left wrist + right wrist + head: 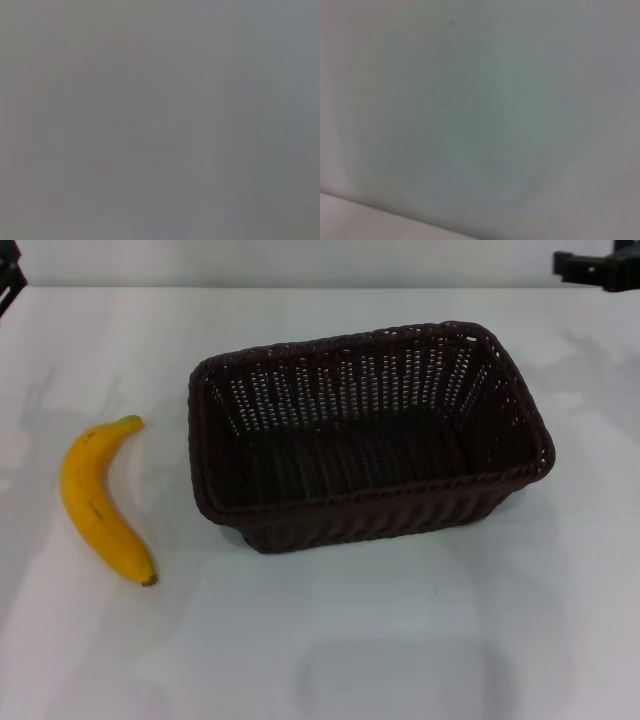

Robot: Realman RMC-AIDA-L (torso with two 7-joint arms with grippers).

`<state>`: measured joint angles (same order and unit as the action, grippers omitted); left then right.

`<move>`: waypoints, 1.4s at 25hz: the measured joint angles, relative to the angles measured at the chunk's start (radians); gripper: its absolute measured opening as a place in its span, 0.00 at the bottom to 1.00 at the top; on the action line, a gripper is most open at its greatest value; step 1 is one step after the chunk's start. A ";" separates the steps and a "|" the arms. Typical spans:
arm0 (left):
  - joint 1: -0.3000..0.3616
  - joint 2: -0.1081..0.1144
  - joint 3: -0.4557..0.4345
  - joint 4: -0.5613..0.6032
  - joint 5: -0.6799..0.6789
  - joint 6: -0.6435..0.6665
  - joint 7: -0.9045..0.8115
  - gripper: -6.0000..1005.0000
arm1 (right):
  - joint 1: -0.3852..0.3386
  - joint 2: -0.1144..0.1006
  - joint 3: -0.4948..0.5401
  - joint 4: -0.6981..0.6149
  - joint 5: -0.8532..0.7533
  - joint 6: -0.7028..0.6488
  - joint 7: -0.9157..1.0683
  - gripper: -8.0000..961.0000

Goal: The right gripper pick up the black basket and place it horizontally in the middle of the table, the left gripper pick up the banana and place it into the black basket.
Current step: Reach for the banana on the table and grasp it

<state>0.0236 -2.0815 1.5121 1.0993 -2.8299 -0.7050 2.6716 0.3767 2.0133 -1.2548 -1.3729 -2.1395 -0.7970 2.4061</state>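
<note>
Head view catches only a sliver of each arm: the right gripper (598, 267) shows as a black shape at the far right corner, above the back edge of the table (400, 640), and whether its jaws stand apart or together cannot be told; the left gripper (8, 280) is a dark scrap at the far left corner, equally cut off, so its jaws cannot be judged either; neither touches anything, and both sit well apart from the objects

Nearer the middle, the black basket (365, 435) rests upright on the white tabletop, open side up, its long sides running roughly across the view but turned a little, the right end lying farther back than the left; its slotted walls and braided rim are plain to see, and nothing lies inside it; the near wall faces the robot

To the basket's left, apart from it, the banana (100, 502) lies flat on the tabletop; its greenish stem points away from the robot and toward the basket, its dark blossom end points toward the robot, and its curve bulges away from the basket

Left wrist view gives only a flat grey blur; right wrist view gives a pale blank surface with a lighter strip along one edge; no object can be made out in either
</note>
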 joint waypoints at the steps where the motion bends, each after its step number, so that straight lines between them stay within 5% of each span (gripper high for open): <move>1: 0.000 0.000 0.000 0.002 0.000 -0.003 -0.002 0.87 | -0.001 0.000 0.011 0.006 0.000 0.010 -0.019 0.88; 12: 0.014 0.001 -0.004 0.066 0.004 -0.008 -0.093 0.87 | -0.071 0.000 0.044 0.050 0.009 0.242 -0.107 0.88; 16: 0.034 0.009 -0.005 0.179 0.074 0.158 -0.220 0.87 | -0.076 -0.002 0.066 0.064 0.012 0.264 -0.120 0.88; 24: 0.075 0.017 0.004 0.432 0.428 0.536 -0.613 0.87 | -0.076 -0.003 0.072 0.059 0.033 0.257 -0.121 0.88; 28: 0.091 0.044 0.015 0.473 0.461 0.608 -0.728 0.87 | -0.076 -0.002 0.073 0.046 0.037 0.253 -0.127 0.88; 33: 0.105 0.110 0.074 0.498 0.447 0.691 -0.814 0.87 | -0.076 -0.002 0.074 0.036 0.045 0.251 -0.135 0.88; 35: 0.104 0.116 0.081 0.499 0.442 0.700 -0.819 0.87 | -0.075 -0.002 0.074 0.035 0.055 0.251 -0.142 0.88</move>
<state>0.1276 -1.9651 1.5934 1.5983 -2.3881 -0.0052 1.8524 0.3019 2.0111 -1.1811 -1.3383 -2.0846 -0.5463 2.2645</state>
